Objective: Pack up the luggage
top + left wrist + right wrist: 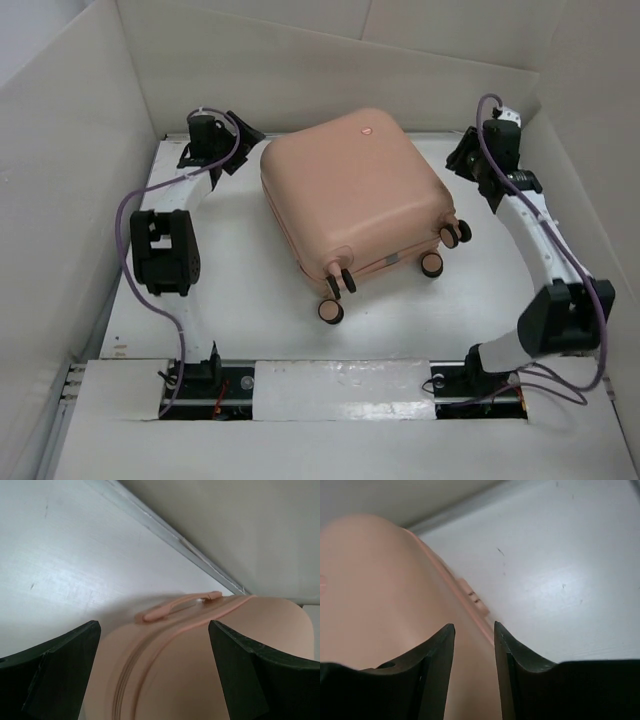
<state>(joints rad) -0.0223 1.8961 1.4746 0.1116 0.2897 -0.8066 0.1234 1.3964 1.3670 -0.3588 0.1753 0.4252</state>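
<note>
Walls of white board close in the white table. On the left side the left arm reaches up to the far-left corner, and the left gripper stands with its jaws spread wide and nothing between them. Its wrist view looks down past both black fingers onto the pink shell and a slim carry handle.

In the middle of the table lies the luggage, closed and flat on one broad side. Its wheels point toward the near-right, and a zipper seam runs round its edge.

On the right, the right gripper hangs by the case's far-right corner with its jaws only a narrow gap apart, gripping nothing. The shell's seam shows through the gap. I cannot tell whether either gripper touches the shell.
</note>
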